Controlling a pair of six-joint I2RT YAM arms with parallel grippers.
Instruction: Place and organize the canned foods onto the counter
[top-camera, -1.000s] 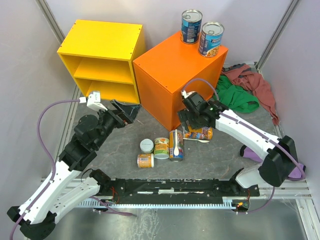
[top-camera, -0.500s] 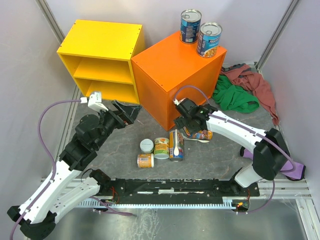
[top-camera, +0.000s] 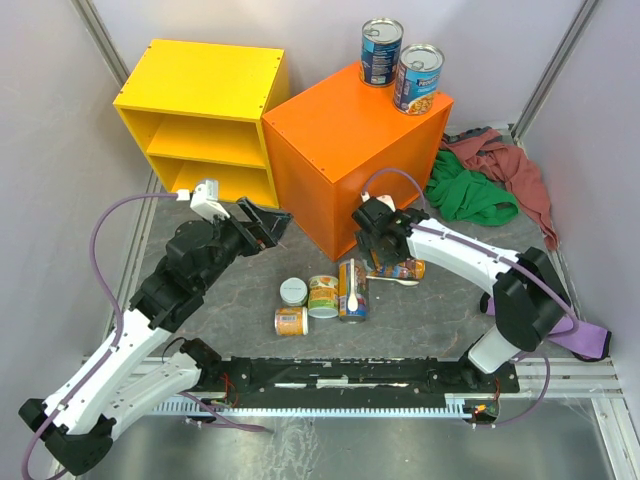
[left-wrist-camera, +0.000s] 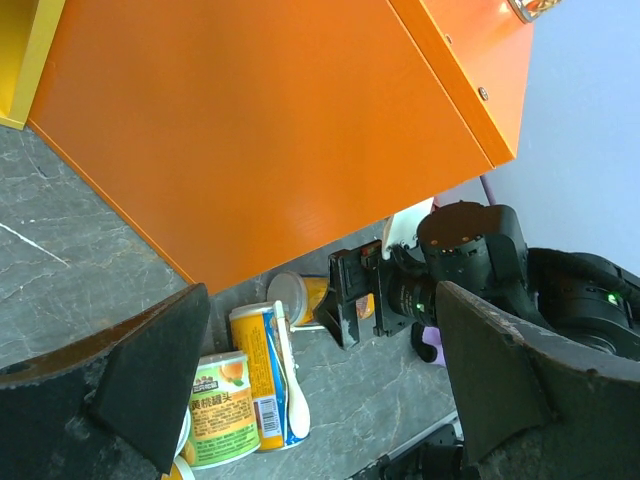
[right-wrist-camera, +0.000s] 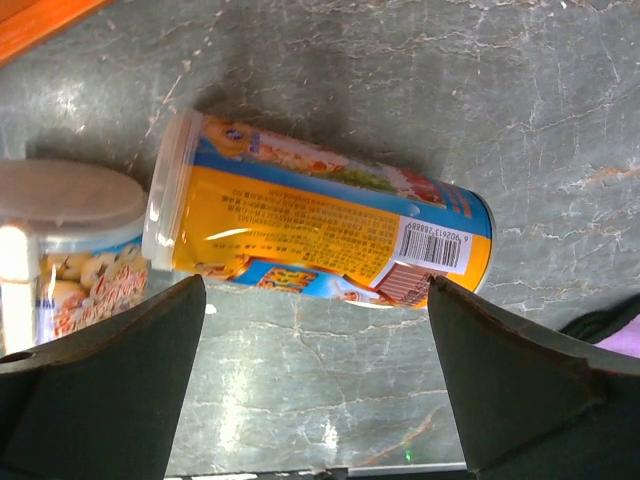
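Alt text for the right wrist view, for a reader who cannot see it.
A yellow-and-blue can lies on its side on the grey stone-patterned surface, framed by the wide-open fingers of the right gripper. A white-lidded can is beside its capped end, and the orange counter shows top left.

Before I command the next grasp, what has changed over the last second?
The left gripper barely moved, staying near the counter, open and empty. The right arm's elbow folded in and the right gripper lowered toward the lying orange-yellow can, jaws open, nothing gripped. The four clustered floor cans and the two cans on the counter stand as before.
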